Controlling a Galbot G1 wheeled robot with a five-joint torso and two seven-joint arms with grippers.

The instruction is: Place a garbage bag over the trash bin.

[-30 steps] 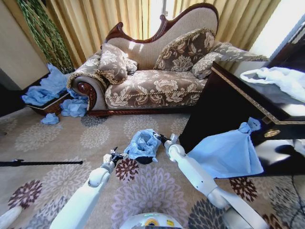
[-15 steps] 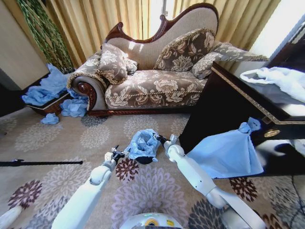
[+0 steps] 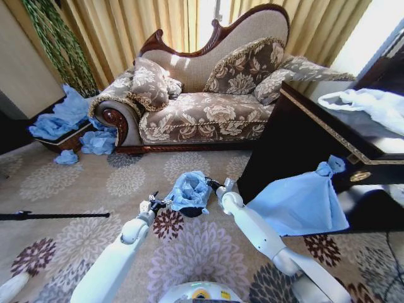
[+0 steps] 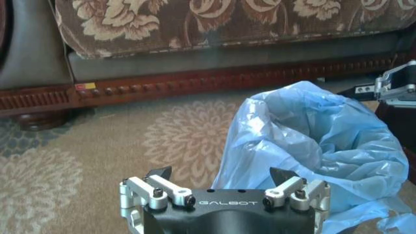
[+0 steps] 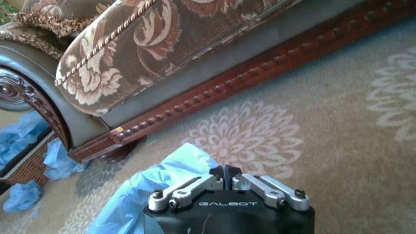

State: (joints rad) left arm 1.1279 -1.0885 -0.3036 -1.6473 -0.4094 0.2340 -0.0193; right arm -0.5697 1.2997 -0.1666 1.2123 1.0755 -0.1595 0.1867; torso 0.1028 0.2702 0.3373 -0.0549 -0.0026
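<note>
Between my claws: garbage bag [image 3: 190, 191] draped on trash bin [image 3: 191, 211] | right claw [image 5: 224, 171] pinched closed at far rim | left claw [image 4: 221, 174] gaping, empty, bag just ahead | advice: close left on near hem, spread evenly.

We read "GALBOT" on the left gripper [image 4: 221, 176] body. Same "GALBOT" on the right gripper [image 5: 225, 170] body. We find no other legible text.
</note>
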